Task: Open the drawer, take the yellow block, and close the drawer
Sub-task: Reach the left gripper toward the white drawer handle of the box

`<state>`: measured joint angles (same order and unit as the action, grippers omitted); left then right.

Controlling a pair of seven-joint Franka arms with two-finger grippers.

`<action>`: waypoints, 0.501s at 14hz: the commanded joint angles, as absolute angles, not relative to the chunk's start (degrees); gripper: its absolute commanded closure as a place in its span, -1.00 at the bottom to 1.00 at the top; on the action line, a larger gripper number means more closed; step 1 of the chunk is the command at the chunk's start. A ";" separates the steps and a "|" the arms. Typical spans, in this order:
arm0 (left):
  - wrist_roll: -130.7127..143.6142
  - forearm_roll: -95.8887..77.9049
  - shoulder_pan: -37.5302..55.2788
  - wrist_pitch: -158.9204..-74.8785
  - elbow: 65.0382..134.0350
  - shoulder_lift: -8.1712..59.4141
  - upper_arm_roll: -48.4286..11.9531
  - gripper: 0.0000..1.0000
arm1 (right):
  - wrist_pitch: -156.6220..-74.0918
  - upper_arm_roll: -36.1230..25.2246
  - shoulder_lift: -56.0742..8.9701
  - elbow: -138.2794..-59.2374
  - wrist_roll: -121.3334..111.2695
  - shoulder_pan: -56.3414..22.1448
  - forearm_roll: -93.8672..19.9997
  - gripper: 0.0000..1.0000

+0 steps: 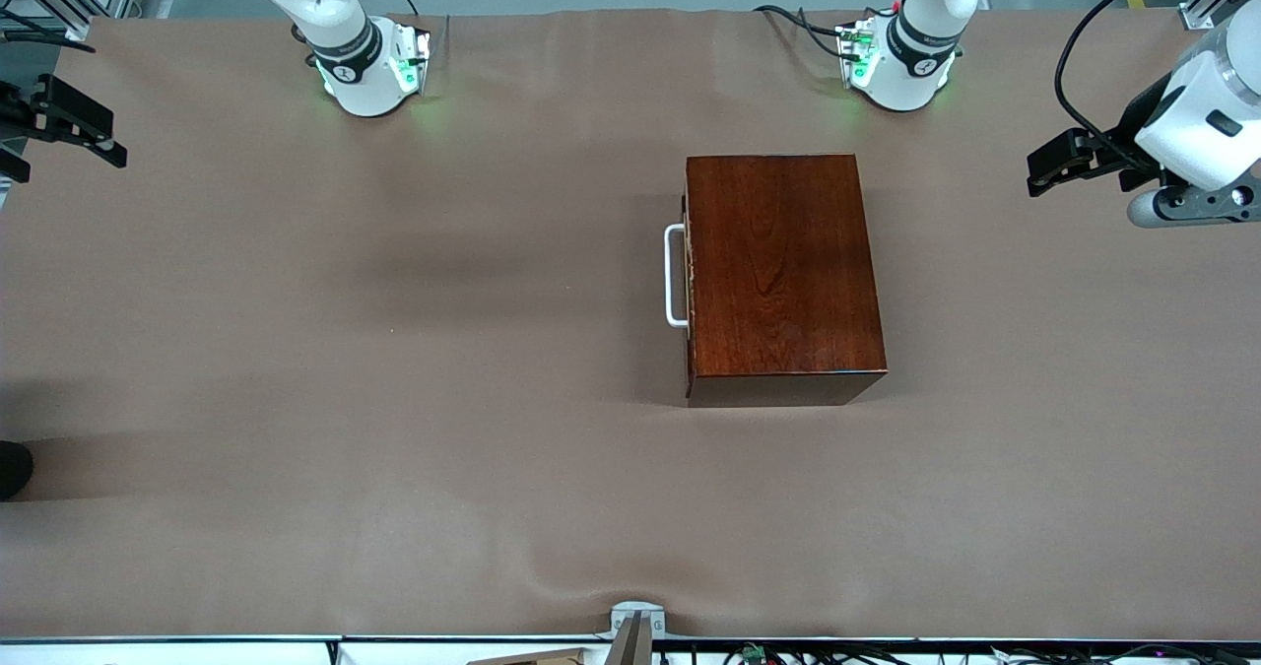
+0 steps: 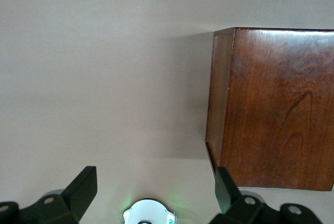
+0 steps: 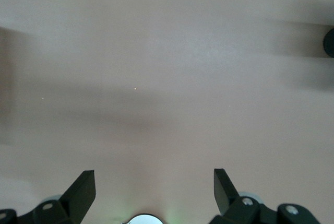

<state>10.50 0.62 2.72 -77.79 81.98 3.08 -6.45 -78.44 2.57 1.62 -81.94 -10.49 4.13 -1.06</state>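
Item: wooden box [image 1: 783, 276], glossy dark reddish-brown, standing on the counter [image 1: 345, 350], which is covered with a plain brown cloth. The box sits toward the left arm's end of the counter, roughly in line with the left arm's base.

Item: drawer [image 1: 688, 281], fully pushed in, its front flush with the box face that looks toward the right arm's end of the counter. Only a thin edge of the front shows from above.

Item: white loop handle [image 1: 675, 276], fixed to the drawer front, projecting toward the right arm's end. Nothing touches it.

Item: yellow block. Not visible in any view; the drawer is closed.

Item: left claw [image 1: 1054, 165], raised over the left arm's end of the counter, well apart from the box, on the side away from the handle. Fingers [image 2: 83, 187] spread wide, pinching nothing. In the left wrist view the box [image 2: 271, 109] lies below the claw [image 2: 156, 190], partly between the fingertips and out past one of them, with a side wall and the top showing.

Item: right claw [image 1: 64, 123], raised at the right arm's end of the counter, well apart from the box and handle. Fingers [image 3: 83, 190] spread wide, empty. Below this claw [image 3: 155, 190] the right wrist view shows mostly bare cloth.
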 commanded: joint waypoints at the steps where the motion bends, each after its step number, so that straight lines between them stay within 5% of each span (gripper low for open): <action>1: 10.02 0.88 2.20 -77.61 81.65 2.64 -6.86 -1.00 | -78.57 2.64 2.55 -82.26 -10.99 4.48 -1.23 -1.00; 7: 18.25 0.88 10.69 -79.96 78.85 7.98 -9.40 -1.00 | -78.49 2.55 2.64 -82.27 -10.99 4.48 -1.23 -1.00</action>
<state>13.52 0.59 6.09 -78.57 81.83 4.26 -8.26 -78.45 2.45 1.62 -81.94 -10.49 4.15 -1.06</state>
